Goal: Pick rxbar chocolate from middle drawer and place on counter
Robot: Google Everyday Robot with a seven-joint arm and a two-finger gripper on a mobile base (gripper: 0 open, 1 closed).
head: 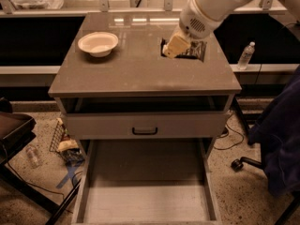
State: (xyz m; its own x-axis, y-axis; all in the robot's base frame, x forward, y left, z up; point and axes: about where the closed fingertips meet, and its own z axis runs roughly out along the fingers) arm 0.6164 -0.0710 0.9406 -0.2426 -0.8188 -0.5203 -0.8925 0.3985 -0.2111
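The rxbar chocolate (193, 50), a flat black wrapped bar, is at the counter's (136, 71) right rear, held well above the surface. My gripper (175, 46) reaches down from the upper right on the white arm and is shut on the bar's left end, hiding that end. The middle drawer (145, 191), wide, shallow and light grey, is pulled fully out at the bottom of the view, and its floor is bare.
A white bowl (98, 42) sits on the counter's left rear. A grey drawer front with a black handle (145, 131) stands slightly out above the open drawer. A water bottle (245, 56) and a dark chair (276, 125) are to the right, and floor clutter (65, 146) to the left.
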